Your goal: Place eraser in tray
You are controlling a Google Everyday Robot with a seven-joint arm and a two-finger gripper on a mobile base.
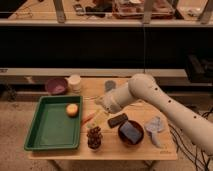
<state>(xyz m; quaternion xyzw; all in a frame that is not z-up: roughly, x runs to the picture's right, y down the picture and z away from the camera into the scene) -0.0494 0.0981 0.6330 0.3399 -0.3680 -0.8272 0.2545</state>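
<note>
The eraser (118, 120) is a small black block lying flat on the wooden table, right of centre. The green tray (50, 131) sits at the table's left side, with a round yellowish fruit (72, 110) in its far right corner. My gripper (98, 103) is at the end of the white arm that reaches in from the right. It hovers over the table just right of the tray's far corner, up and to the left of the eraser and apart from it.
An orange carrot (88, 118) lies by the tray's right rim. A dark bowl (131, 134) holds a blue-grey pad. A pine cone (94, 137) stands near the front edge. A purple bowl (56, 86), a white cup (75, 81) and a grey cloth (156, 125) are also there.
</note>
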